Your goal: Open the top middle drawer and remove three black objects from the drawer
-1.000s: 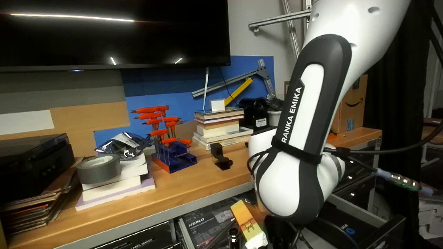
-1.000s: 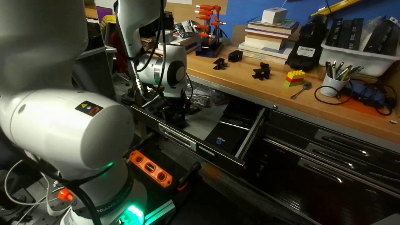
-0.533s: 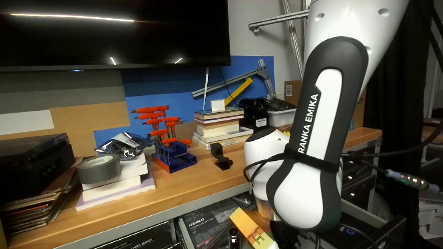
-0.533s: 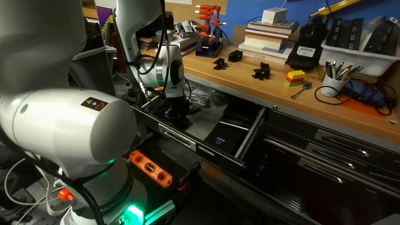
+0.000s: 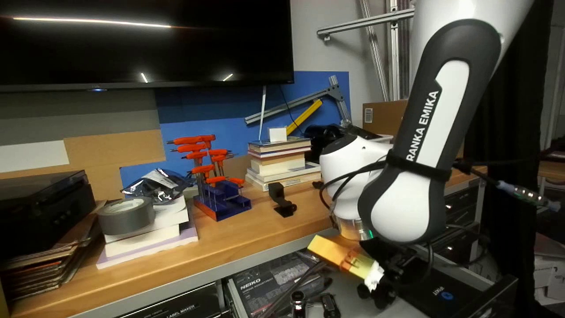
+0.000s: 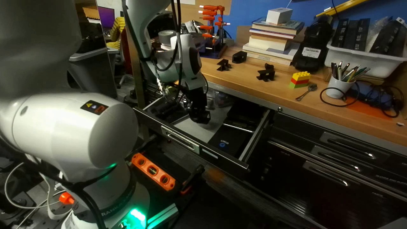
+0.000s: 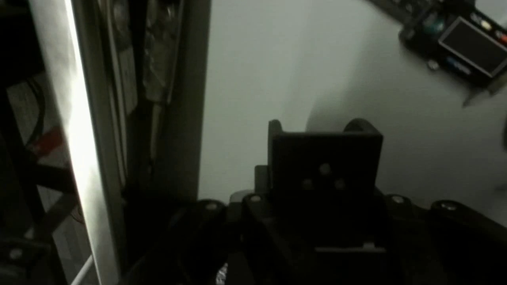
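Black piece (image 7: 326, 162): clamped in the pincer (image 6: 200, 117), within the opening of the top middle drawer (image 6: 230, 160); presumably one of the three objects to remove. Clearance to the drawer floor (image 7: 245, 79) cannot be read.
Grip: small angular part, little contact face by the look of it. A knock or fast turn could twist it loose and drop it.
Drawer front (image 7: 77, 103): near the pincer. Sideways travel before a full lift would risk striking it, shaking the piece free or pushing the drawer inward.
Digital caliper (image 7: 473, 45): lies on the drawer floor near the piece. A low sweep that way could snag it.
Drawer contents: the caliper, a NEIKO case (image 5: 265, 287), an iFixit box (image 6: 235, 138) and clear bags (image 6: 221, 98); darker items not identifiable.
Counter edge (image 6: 254, 92): above the rear of the drawer. Insufficient lift would bring the piece against it.
Counter (image 6: 244, 78): carries a black block (image 6: 239, 57) and black brackets (image 6: 266, 74). Careless set-down could shove them. Which of these the task counts cannot be told.
White cup (image 6: 337, 90): holds pens (image 6: 345, 71); upright on the counter, tippable if the arm swings wide.
White bin (image 6: 356, 60): holds black boxes (image 6: 341, 31); well apart from the pincer.
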You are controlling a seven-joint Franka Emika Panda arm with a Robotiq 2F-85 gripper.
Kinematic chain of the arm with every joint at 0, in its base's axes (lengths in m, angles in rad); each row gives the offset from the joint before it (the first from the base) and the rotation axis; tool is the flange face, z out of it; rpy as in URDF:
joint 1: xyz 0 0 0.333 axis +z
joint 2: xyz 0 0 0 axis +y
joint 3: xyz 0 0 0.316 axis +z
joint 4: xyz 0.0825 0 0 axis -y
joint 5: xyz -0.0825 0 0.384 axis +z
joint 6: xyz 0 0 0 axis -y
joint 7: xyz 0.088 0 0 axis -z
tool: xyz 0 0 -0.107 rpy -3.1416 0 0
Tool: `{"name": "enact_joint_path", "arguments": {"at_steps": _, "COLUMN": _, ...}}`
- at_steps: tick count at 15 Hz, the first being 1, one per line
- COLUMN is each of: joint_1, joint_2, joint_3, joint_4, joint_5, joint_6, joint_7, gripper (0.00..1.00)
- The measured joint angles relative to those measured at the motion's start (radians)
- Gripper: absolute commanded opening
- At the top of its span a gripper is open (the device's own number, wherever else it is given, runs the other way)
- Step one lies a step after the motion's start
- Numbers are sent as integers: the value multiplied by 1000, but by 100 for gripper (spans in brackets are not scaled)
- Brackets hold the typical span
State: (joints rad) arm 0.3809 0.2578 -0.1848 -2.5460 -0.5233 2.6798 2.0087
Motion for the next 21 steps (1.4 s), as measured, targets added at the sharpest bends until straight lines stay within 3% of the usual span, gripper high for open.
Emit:
{"name": "enact_joint_path", "arguments": {"at_steps": 5, "joint_1": -156, "joint_2": -100, "joint_3": 8, "joint_4": 72, "joint_5": -37, "joint_6": -53, "joint_7": -282, "gripper": 25}}
{"name": "enact_joint_path", "arguments": {"at_steps": 9, "joint_1": -266, "joint_2": -107, "joint_3": 28, "joint_4": 181, "joint_5": 15, "joint_6": -55, "joint_7": -544, "gripper": 25}}
{"name": "enact_joint_path", "arguments": {"at_steps": 14, "joint_1": -324, "joint_2": -47, "joint_3": 37, "joint_4": 356, "joint_5": 87, "joint_6": -82, "joint_7": -795, "gripper": 25}}
{"name": "enact_joint_path", "arguments": {"at_steps": 21, "joint_1": -383, "joint_2": 165, "joint_3": 36, "joint_4": 605, "joint_5": 249, "joint_6": -86, "joint_7": -1082, "gripper": 25}}
